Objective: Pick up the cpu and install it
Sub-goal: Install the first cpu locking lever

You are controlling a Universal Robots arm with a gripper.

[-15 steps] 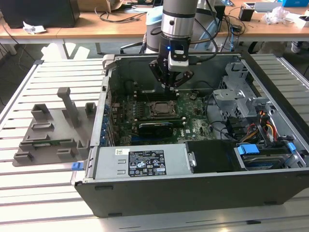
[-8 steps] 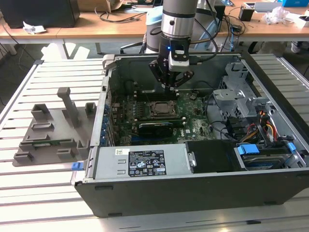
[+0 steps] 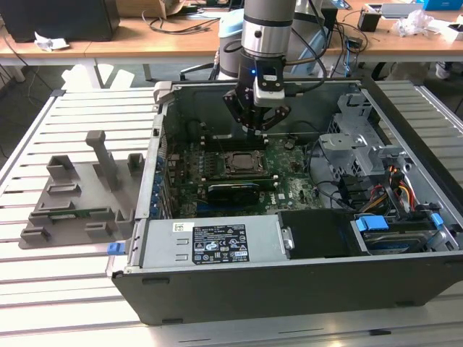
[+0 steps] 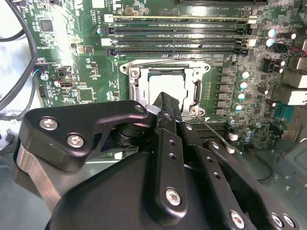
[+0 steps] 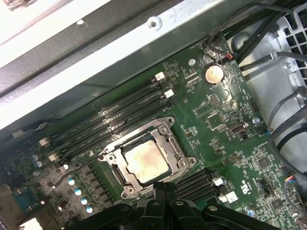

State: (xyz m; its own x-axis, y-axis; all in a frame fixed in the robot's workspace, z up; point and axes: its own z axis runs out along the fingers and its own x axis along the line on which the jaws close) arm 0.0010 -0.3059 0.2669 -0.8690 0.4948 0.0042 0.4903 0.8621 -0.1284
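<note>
Gripper [image 3: 258,129] hangs over board, fingers pinched together, holding nothing. Chip [image 5: 144,160] seated flat in socket [image 5: 112,159], just below fingertips.

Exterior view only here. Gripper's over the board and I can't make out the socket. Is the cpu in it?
Observer: Yes. In both wrist views the cpu lies flat inside the socket, metal top up.
Operator: Gripper carrying anything?
Observer: No. In the first wrist view the gripper is shut, with nothing between its tips.
</note>
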